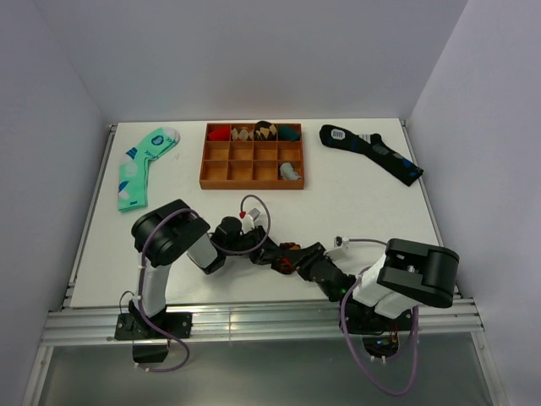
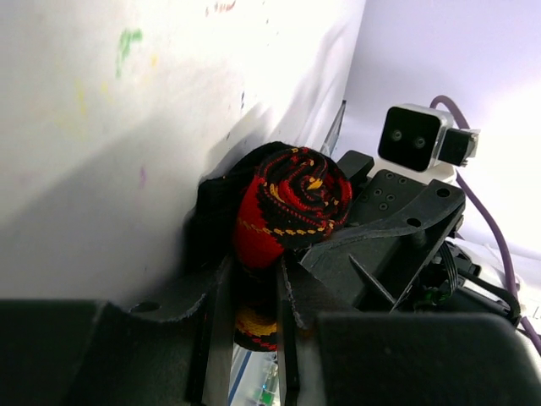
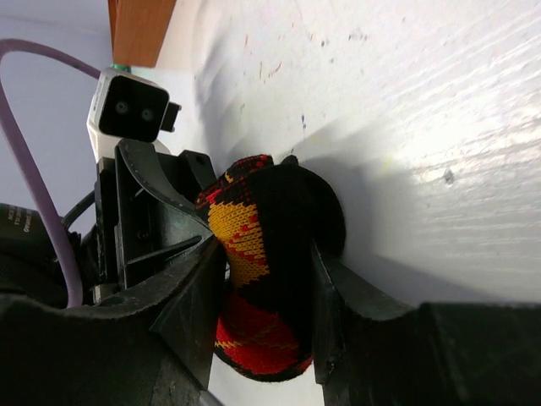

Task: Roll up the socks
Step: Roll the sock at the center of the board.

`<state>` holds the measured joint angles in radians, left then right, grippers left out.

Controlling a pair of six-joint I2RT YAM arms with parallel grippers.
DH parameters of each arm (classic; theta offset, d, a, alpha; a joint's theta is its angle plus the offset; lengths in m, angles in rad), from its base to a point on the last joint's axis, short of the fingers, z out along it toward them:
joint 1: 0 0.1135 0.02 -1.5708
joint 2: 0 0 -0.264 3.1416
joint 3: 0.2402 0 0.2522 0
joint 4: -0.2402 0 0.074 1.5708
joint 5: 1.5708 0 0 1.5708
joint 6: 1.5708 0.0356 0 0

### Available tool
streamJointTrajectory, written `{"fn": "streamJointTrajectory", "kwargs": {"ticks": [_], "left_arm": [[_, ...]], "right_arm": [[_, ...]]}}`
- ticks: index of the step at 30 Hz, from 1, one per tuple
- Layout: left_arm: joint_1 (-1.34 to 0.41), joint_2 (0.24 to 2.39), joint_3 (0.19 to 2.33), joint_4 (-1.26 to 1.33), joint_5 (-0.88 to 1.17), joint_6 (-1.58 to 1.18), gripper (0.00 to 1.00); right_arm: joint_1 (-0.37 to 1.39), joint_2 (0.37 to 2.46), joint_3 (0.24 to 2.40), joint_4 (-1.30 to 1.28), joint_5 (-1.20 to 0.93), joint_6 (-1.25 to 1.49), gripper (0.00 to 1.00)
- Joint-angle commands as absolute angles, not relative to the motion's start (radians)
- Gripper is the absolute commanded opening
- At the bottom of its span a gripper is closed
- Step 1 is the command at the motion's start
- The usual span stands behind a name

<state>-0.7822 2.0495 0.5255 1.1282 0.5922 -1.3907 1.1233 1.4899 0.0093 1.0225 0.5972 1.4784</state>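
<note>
Ok, status: argyle sock (image 2: 292,203) is wound into a tight roll, spiral end facing the left wrist cam. Left gripper (image 2: 252,283) is clamped on the roll's lower part, a finger on either side, fabric bulging above them. Reads as the anchor so the roll doesn't unwind. Right gripper (image 3: 264,266) comes in from the opposite side, both fingers touching the roll w/ red/yellow diamonds squeezed between them. Looks like a grip too, prob to tuck or tighten the loose end, tho I can't see the cuff. Both tools are nose-to-nose, roll sandwiched between them. Roll sits low on the table (image 1: 355,203), pressed to it or just off it, can't tell which. Location: near edge, mid-table, between the arm bases, well apart from the wooden tray (image 1: 254,185) behind it. Mint green sock (image 1: 139,169) far left, navy sock (image 1: 372,152) far right, both flat, neither near a gripper. Judgement: rolling is basically done, what's left is securing the roll + release.
</note>
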Motion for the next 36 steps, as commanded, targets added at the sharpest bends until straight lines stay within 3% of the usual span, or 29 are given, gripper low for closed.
{"fn": "streamJointTrajectory", "kwargs": {"ticks": [1, 8, 15, 20, 30, 33, 36], "left_arm": [[-0.877, 2.062, 0.482, 0.770, 0.589, -1.276, 0.24], [-0.856, 1.993, 0.469, 0.785, 0.594, -1.272, 0.38], [-0.822, 1.983, 0.425, 0.934, 0.618, -1.328, 0.40], [-0.822, 2.000, 0.404, 1.012, 0.621, -1.367, 0.40], [-0.819, 2.032, 0.379, 1.132, 0.626, -1.413, 0.39], [-0.819, 2.045, 0.387, 1.121, 0.630, -1.407, 0.27], [-0.819, 2.054, 0.380, 1.118, 0.621, -1.411, 0.08]], "right_arm": [[1.166, 1.436, -0.239, 1.091, 0.328, 1.516, 0.00], [1.166, 1.263, -0.227, 0.908, 0.344, 1.505, 0.00], [1.166, 0.925, -0.190, 0.487, 0.388, 1.483, 0.00], [1.166, 0.735, -0.201, 0.351, 0.403, 1.477, 0.00], [1.164, 0.736, -0.201, 0.330, 0.396, 1.465, 0.00], [1.164, 0.776, -0.198, 0.344, 0.391, 1.473, 0.00], [1.164, 0.834, -0.202, 0.380, 0.377, 1.480, 0.00]]}}
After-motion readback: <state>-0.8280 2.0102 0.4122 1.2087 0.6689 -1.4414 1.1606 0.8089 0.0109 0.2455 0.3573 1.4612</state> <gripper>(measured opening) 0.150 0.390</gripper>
